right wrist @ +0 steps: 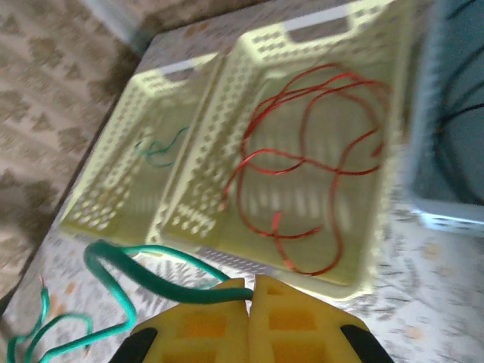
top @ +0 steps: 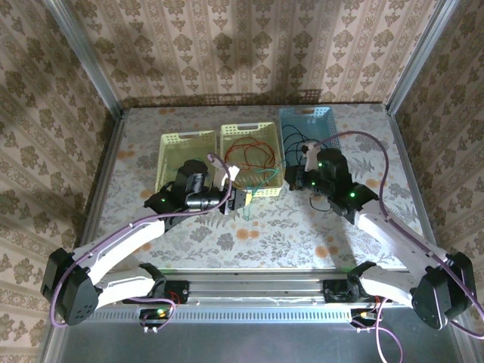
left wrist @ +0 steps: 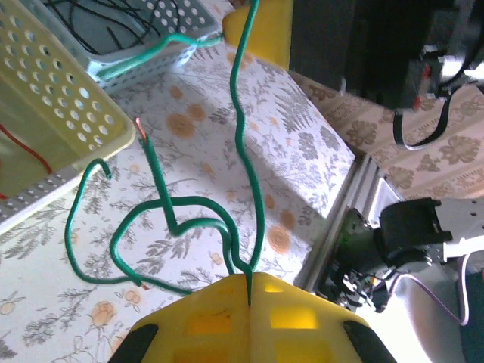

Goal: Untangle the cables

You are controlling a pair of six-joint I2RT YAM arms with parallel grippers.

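From above, I see my two arms reaching in over a floral-print table (top: 249, 234). The left gripper (top: 240, 199) and right gripper (top: 296, 179) sit near each other, a thin green cable (top: 257, 185) strung between them. Behind stand three baskets: a left yellow basket (top: 172, 140), a middle yellow basket (top: 249, 127) holding red cable loops (top: 253, 151), and a blue basket (top: 306, 112) with black cable (top: 293, 140).

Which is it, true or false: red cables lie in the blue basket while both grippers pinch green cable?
Wrong: the red cables lie in a yellow basket, as the right wrist view shows. Left gripper and right gripper do pinch green cable.
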